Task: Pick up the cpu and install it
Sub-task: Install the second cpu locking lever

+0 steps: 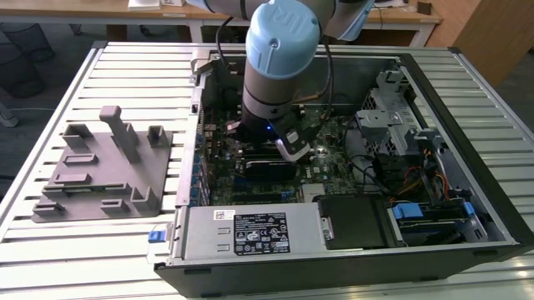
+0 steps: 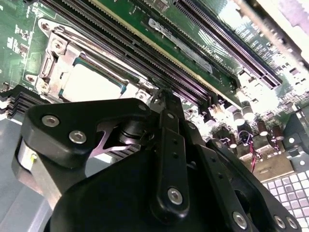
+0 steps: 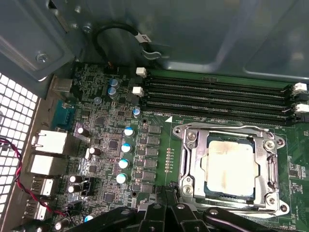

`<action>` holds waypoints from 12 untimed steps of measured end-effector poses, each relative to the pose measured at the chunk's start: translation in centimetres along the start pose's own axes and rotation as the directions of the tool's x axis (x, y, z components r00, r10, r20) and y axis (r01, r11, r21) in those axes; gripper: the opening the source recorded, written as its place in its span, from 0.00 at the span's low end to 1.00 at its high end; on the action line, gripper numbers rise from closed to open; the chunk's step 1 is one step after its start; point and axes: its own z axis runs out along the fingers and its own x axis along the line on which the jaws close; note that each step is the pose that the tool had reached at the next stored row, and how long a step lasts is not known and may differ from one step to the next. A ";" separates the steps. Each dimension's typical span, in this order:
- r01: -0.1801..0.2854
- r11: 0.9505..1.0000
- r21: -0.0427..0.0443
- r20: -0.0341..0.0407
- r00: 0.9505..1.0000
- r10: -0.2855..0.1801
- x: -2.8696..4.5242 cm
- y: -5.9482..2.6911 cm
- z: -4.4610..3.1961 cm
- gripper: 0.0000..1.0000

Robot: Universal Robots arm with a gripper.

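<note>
The cpu, a pale silver square chip, lies flat in its socket on the green motherboard, with the metal retention frame around it. The second wrist view shows the cpu from a low angle, just beyond the black gripper. In the first wrist view the gripper is shut with nothing between its fingers. It hangs just beside the socket's edge, apart from the chip. In the exterior view the arm reaches down into the open computer case, with the gripper low over the board.
Black memory slots run alongside the socket, and capacitors stand close by. The case walls, a drive cage and cables close in around the arm. A grey plastic tray with pegs lies on the slatted table at the exterior view's left.
</note>
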 end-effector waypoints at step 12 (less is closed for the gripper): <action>0.000 1.000 -0.002 0.001 1.000 0.000 0.03 0.23 -0.71 0.11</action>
